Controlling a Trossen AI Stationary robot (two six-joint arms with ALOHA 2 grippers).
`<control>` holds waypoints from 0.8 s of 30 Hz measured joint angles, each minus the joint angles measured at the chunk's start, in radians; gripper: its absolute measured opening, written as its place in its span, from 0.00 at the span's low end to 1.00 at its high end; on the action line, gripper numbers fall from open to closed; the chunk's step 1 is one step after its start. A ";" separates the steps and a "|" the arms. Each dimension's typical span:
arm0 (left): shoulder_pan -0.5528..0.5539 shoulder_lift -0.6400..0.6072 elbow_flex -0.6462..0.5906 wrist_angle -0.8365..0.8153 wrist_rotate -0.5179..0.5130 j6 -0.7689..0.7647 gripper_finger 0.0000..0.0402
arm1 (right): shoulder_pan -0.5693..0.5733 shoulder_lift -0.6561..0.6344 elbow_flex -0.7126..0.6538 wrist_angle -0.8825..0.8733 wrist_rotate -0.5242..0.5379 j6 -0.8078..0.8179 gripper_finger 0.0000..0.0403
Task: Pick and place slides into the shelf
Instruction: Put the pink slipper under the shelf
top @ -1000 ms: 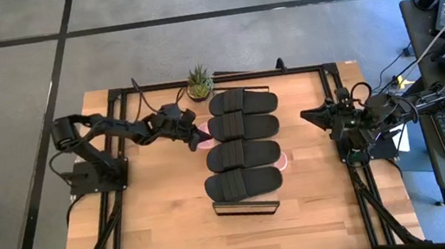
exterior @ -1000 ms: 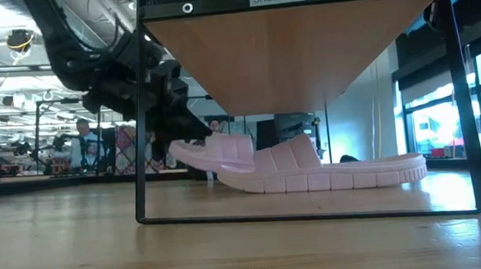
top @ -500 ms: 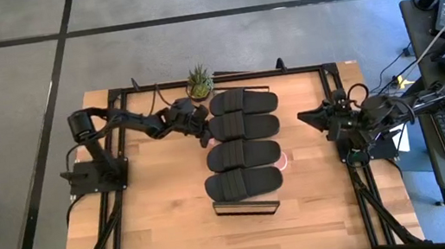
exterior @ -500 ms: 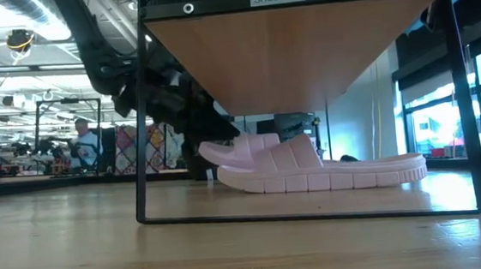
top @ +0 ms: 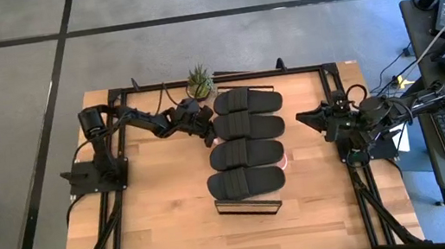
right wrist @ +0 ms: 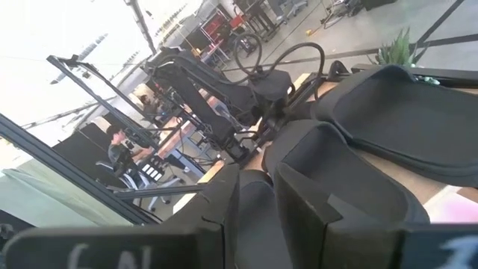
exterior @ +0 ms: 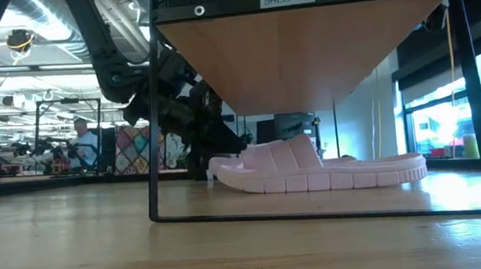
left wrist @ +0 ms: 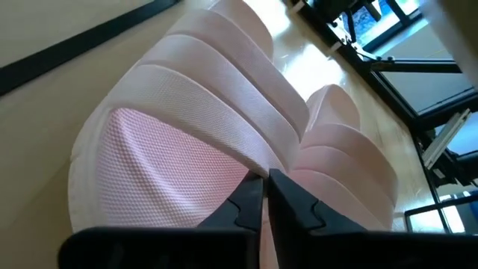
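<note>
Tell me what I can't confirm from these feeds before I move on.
- High view: both pink slides sit under the shelf, covered by the plank and four black slides.
- Low view: the left gripper is a dark shape at the shelf's left end; contact with the nearer pink slide is unclear.
- Left wrist view: the shut fingers cover the slide's edge.
- Right wrist view: the right gripper fills the foreground.

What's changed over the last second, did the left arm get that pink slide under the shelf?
The left end effector has pushed in toward the shelf, carrying the pink slide it pinches down beside the second pink slide on the table underneath. The shelf has shifted a little toward the right arm. The four black slides on top shifted with the shelf, and the right end effector barely moved.
</note>
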 joint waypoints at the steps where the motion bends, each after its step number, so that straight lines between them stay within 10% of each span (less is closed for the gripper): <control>1: 0.000 0.000 0.000 0.001 0.000 0.000 0.03 | 0.000 0.000 0.000 0.001 0.000 0.000 0.22; 24: 0.000 0.000 -0.001 0.000 -0.030 0.026 0.36 | 0.000 0.000 0.000 0.000 0.000 -0.003 0.22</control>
